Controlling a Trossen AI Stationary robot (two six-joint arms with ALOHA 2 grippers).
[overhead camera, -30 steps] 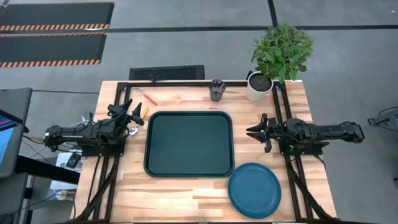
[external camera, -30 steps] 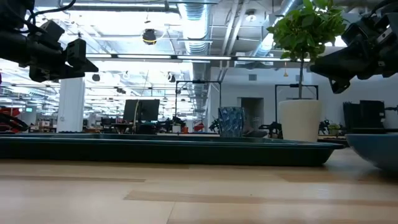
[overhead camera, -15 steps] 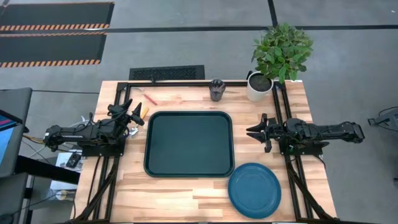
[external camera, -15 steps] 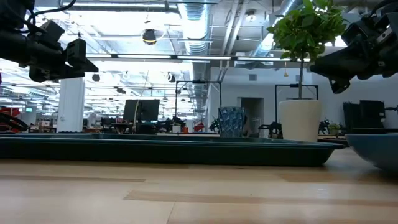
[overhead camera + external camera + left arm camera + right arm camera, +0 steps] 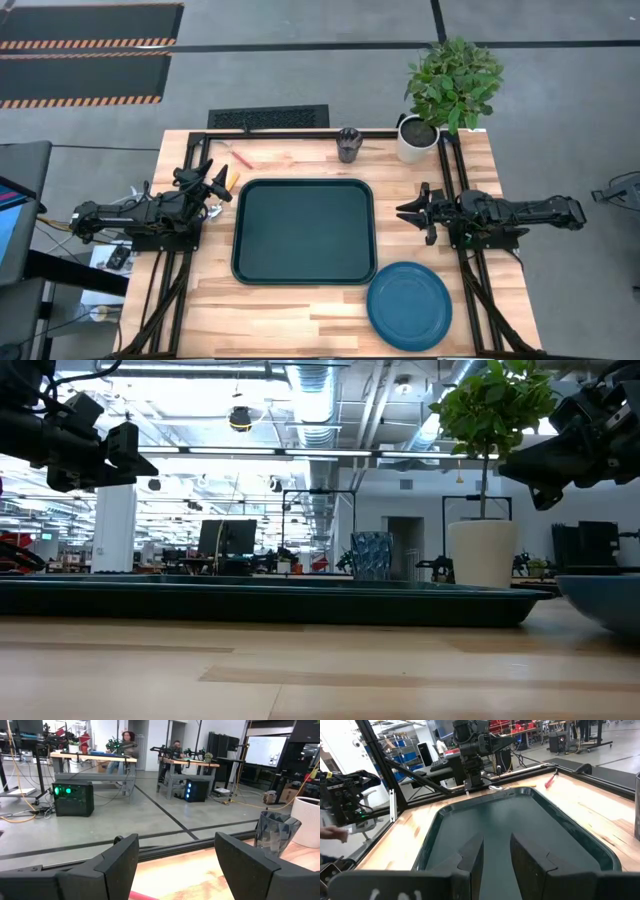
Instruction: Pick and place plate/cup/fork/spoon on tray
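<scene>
The dark green tray [image 5: 303,230] lies in the middle of the table. The blue plate [image 5: 409,305] rests flat on the table off the tray's near right corner. The dark cup [image 5: 348,144] stands upright at the far edge. The red-handled fork [image 5: 241,158] lies at the far left. The spoon's orange handle [image 5: 233,178] shows beside my left gripper [image 5: 218,185], which is open, level and left of the tray. My right gripper [image 5: 412,212] is open and level, right of the tray, holding nothing. In the left wrist view the cup [image 5: 276,832] stands past the open fingers.
A white pot with a green plant [image 5: 418,138] stands at the far right corner, close to the cup. Black frame rails [image 5: 268,133] run along the table's far edge and both sides. Bare wood [image 5: 290,310] lies between the tray and the near edge.
</scene>
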